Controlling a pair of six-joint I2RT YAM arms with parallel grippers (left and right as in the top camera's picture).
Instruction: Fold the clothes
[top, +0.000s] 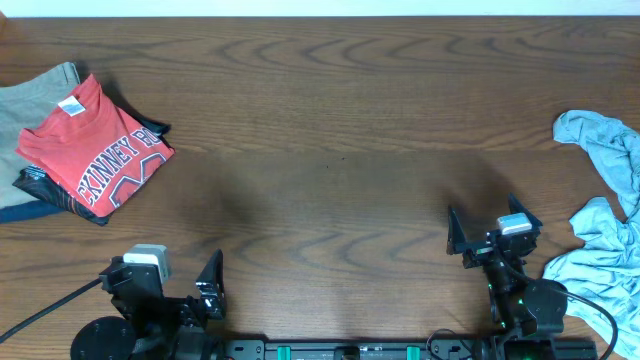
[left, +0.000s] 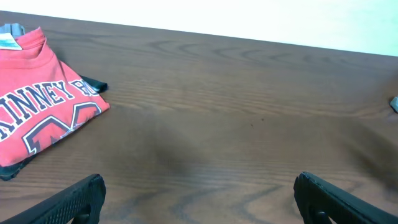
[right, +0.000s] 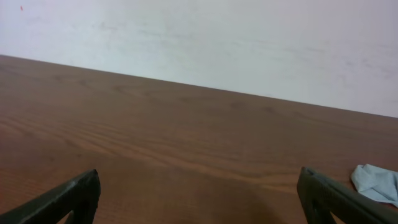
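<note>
1 red tee (top: 95, 145), 1 grey garment (top: 30, 95), approx 2 grey-blue tees (top: 600, 140)

folded tee (top: 95, 148) tops a stack (top: 35, 95) ahead-left of the left fingers (left: 68, 202); loose tees (top: 600, 255), maybe two, right of the right fingers (right: 62, 202).

Coral-red across the folded tee (top: 95, 150), with white block lettering outlined in dark navy and a white neck label (top: 71, 106). Grey on the garment (top: 35, 88) under it, black on another cloth edge (top: 32, 180). Plain pale grey-blue on the crumpled tee (top: 605, 140). Dark brown with wavy wood grain on the bench (top: 340, 130). Black on the jaws of the left gripper (left: 199, 186) and right gripper (right: 199, 179). Off-white on the wall (right: 217, 43).
</note>
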